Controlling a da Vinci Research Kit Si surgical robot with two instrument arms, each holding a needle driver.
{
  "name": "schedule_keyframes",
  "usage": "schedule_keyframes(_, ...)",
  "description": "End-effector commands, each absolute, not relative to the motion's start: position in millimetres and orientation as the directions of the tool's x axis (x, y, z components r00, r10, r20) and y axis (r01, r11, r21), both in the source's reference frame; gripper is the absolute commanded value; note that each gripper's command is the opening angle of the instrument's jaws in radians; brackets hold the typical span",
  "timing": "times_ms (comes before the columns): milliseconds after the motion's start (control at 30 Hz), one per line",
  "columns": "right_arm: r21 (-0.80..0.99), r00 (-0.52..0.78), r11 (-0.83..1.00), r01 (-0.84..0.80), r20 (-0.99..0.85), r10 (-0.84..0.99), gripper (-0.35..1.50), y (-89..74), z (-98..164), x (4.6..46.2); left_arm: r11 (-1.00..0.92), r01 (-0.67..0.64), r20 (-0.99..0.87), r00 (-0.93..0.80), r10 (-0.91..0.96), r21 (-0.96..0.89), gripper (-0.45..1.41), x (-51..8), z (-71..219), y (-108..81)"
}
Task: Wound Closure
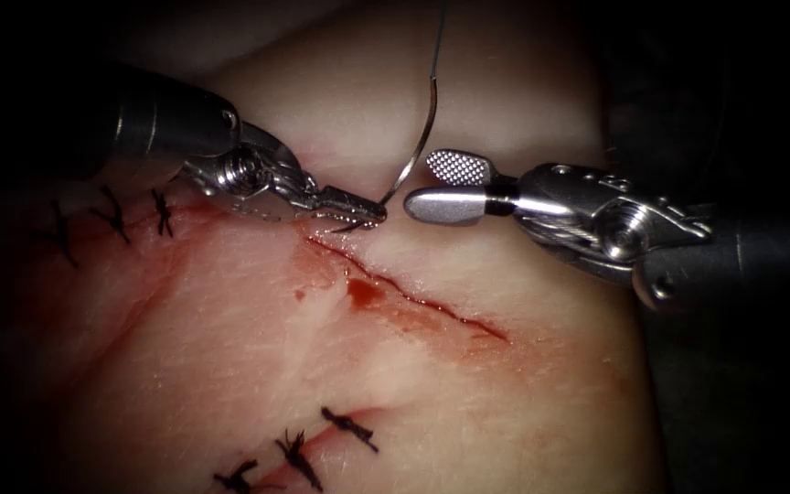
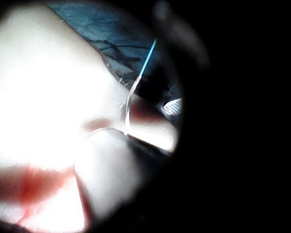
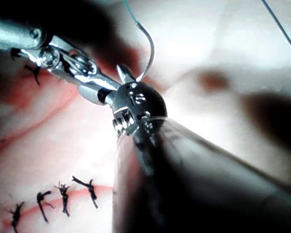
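Note:
The left tool comes in from the upper left, its jaws shut on the curved needle close to its pointed end. The needle arcs upward from the jaws and its thread runs on out of view above. The short tip below the jaws lies at the upper left end of the cut; I cannot tell whether it enters the tissue. The right tool stands open just right of the needle, holding nothing. The needle and blue thread also show in the left wrist view, and the needle in the right wrist view.
Red fluid pools along the cut. Dark knotted stitches sit on a closed cut below the left tool. More stitches lie along another closed cut at the front, also seen as stitches in the right wrist view.

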State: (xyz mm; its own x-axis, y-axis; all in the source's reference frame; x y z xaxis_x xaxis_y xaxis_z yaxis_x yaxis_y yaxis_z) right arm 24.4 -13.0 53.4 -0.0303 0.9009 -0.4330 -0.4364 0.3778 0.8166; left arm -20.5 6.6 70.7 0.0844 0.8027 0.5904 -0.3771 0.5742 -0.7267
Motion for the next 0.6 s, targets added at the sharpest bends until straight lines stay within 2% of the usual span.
schedule_keyframes(33, 0.802, -0.028, 0.365, -0.473, -0.427, 0.904, 1.02, -12.1, 54.3, 24.1, 0.574, -0.376, 0.588, 0.090, 0.804, -0.727, -0.45, -21.0, 71.2, 6.6)
schedule_keyframes(167, 0.779, -0.023, 0.335, -0.530, -0.408, 0.913, 0.98, -11.2, 54.8, 23.4, 0.571, -0.400, 0.584, 0.104, 0.805, -0.716, -0.45, -21.1, 70.9, 6.8)
schedule_keyframes(433, 0.746, -0.038, 0.331, -0.579, -0.430, 0.902, 0.97, -10.1, 55.6, 25.1, 0.573, -0.408, 0.583, 0.116, 0.804, -0.710, -0.45, -21.6, 70.5, 6.6)
schedule_keyframes(600, 0.686, -0.001, 0.318, -0.655, -0.421, 0.907, 0.85, -9.3, 56.2, 26.0, 0.571, -0.432, 0.575, 0.136, 0.807, -0.698, -0.45, -21.8, 70.2, 6.7)
